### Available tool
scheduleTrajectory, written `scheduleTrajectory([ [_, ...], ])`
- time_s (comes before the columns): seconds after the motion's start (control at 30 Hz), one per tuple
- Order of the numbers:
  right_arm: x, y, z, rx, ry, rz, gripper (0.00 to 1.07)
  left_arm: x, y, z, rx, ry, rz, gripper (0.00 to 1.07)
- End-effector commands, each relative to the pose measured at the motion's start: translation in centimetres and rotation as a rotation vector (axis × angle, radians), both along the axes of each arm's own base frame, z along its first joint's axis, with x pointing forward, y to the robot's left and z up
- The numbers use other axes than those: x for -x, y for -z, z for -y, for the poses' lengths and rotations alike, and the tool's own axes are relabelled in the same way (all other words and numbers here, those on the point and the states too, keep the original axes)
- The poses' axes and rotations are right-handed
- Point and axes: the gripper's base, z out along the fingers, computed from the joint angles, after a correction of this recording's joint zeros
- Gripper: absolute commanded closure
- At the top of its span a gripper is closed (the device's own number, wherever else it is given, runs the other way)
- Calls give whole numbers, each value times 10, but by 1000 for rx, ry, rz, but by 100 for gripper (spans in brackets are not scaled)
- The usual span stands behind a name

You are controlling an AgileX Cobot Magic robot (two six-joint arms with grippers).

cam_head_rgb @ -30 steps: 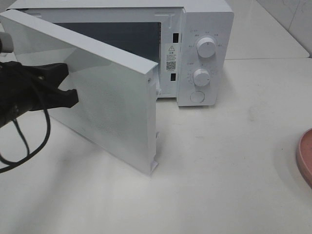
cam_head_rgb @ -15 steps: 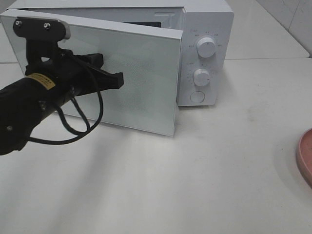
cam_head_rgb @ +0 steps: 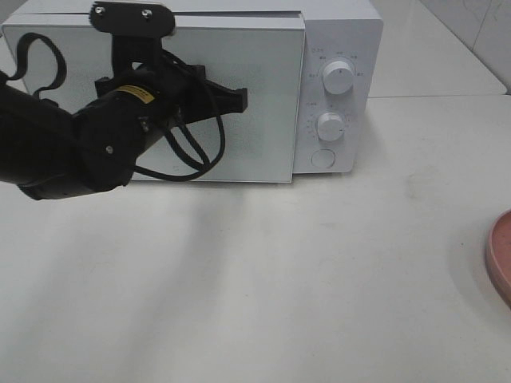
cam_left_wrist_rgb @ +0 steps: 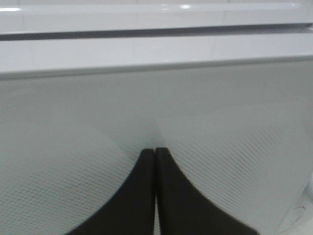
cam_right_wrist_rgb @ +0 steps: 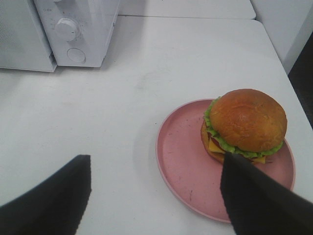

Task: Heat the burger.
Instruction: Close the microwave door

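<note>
Exterior high view: the microwave (cam_head_rgb: 335,88) door (cam_head_rgb: 263,104) now sits just short of the cabinet, where a second ago it stood swung wide and half a second ago it was partway closed.
Left gripper (cam_head_rgb: 237,99): its jaws are pressed together on nothing, and the tips rest against the door's perforated panel; the left wrist view shows the two black fingers (cam_left_wrist_rgb: 142,196) touching each other right at the door face.
What has changed: the left arm has swept in from the left edge of the frame to the front of the oven, pushing the door almost closed as it came.
Burger (cam_right_wrist_rgb: 244,125): it sits on the pink plate (cam_right_wrist_rgb: 186,166) on the table (cam_right_wrist_rgb: 161,63), well apart from the microwave and to its right; it is not inside the oven.
Right gripper (cam_right_wrist_rgb: 156,196): spread wide and empty, hovering just short of the plate, with the burger beyond its fingertips.
Plate in the exterior view: only its rim (cam_head_rgb: 499,255) shows at the right edge.
Meaning for the task: with the door almost shut and the burger outside, heating looks not yet begun; the door will likely need opening again before the burger can go in.
Knobs (cam_head_rgb: 338,78): nothing is touching them.
</note>
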Motion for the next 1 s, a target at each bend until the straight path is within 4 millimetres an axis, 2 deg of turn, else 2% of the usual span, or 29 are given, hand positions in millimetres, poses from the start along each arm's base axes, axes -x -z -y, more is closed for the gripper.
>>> scheduleTrajectory([
  [0.03,4,1,1,6,4,36,35,-11,-4,2,21,-41,25,107],
  [0.3,4,1,1,6,4,36,35,-25,-1,10,41,-87,8,107],
  [0.37,4,1,1,6,4,36,35,-34,-2,10,36,-88,-4,107],
  [0.6,4,1,1,6,4,36,35,-41,-1,7,29,-88,-24,107],
  [0.77,4,1,1,6,4,36,35,-38,-4,11,0,-45,-17,107],
  [0.93,4,1,1,6,4,36,35,-23,-11,24,-5,49,-100,107],
  [1.0,4,1,1,6,4,36,35,-13,-12,32,-33,128,-185,107],
])
